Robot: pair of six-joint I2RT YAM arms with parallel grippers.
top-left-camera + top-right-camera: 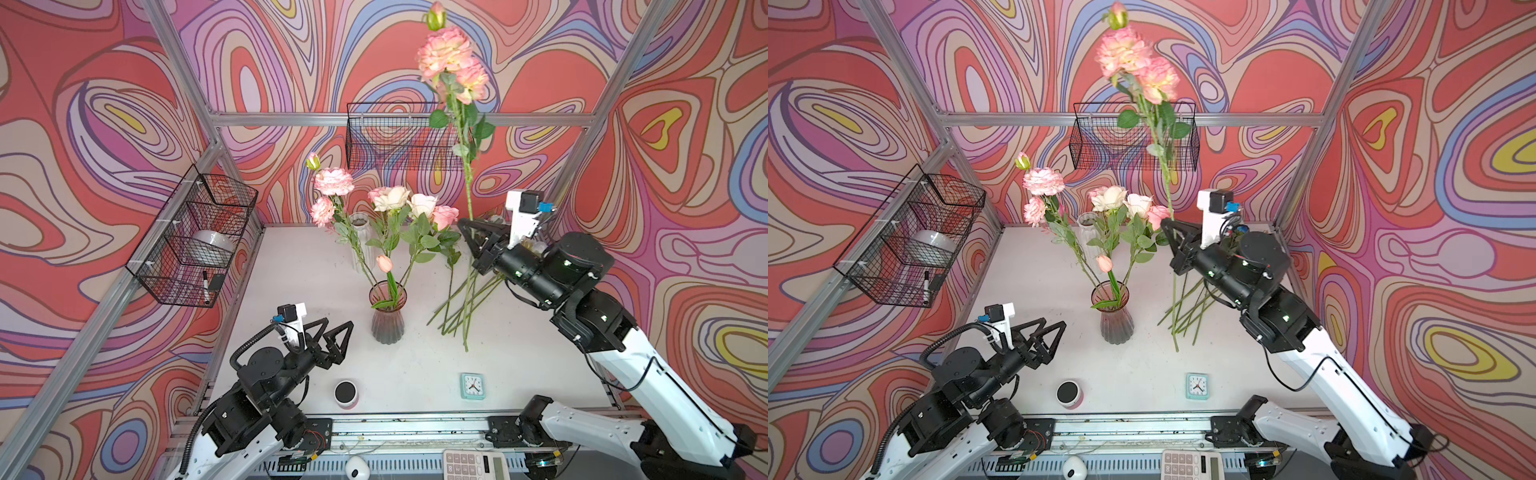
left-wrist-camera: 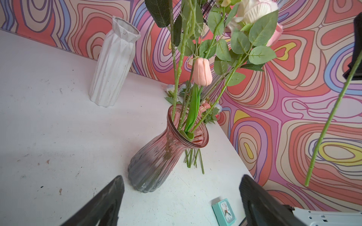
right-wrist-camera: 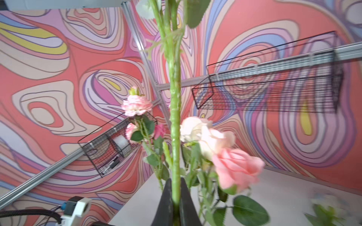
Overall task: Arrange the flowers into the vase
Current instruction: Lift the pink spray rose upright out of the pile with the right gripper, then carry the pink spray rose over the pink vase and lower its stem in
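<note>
In both top views I have the pink glass vase (image 1: 387, 316) standing at the middle of the white table (image 1: 299, 282). Several flowers (image 1: 401, 203) are already in it: cream and pink roses, a frilled pink pair and one peach tulip (image 1: 384, 263). From the vase, a bundle of loose stems (image 1: 459, 299) lies on the table at about 3 o'clock, and a white vase (image 1: 360, 235) stands at 11 o'clock.

My right gripper (image 1: 467, 228) sits between 1 and 2 o'clock of the vase, jaws pinched tight on a tall pink-headed flower (image 1: 444, 54). It stands nearly upright, blooms far above the gripper and cut end hanging below. My left gripper (image 1: 338, 323) waits at 9 o'clock of the vase — spread wide, holding nothing, apart from the glass.

Through the left wrist camera, the two fingers (image 2: 105, 199) stand far apart and grip nothing. The vase (image 2: 166, 152) is just ahead of them, with the tulip (image 2: 202, 71) and leafy stalks rising from its mouth. The white vase (image 2: 115, 64) stands beyond, and a small teal clock (image 2: 224, 212) lies near one finger. The pink-headed flower's stem (image 2: 333, 117) hangs in the air off to one side, its end free.

Through the right wrist camera — slightly blurred — the right gripper (image 3: 175, 195) is clamped on that stem (image 3: 174, 117). The stem runs away from the jaws to the left of the vase's pink rose (image 3: 237, 168).
</note>
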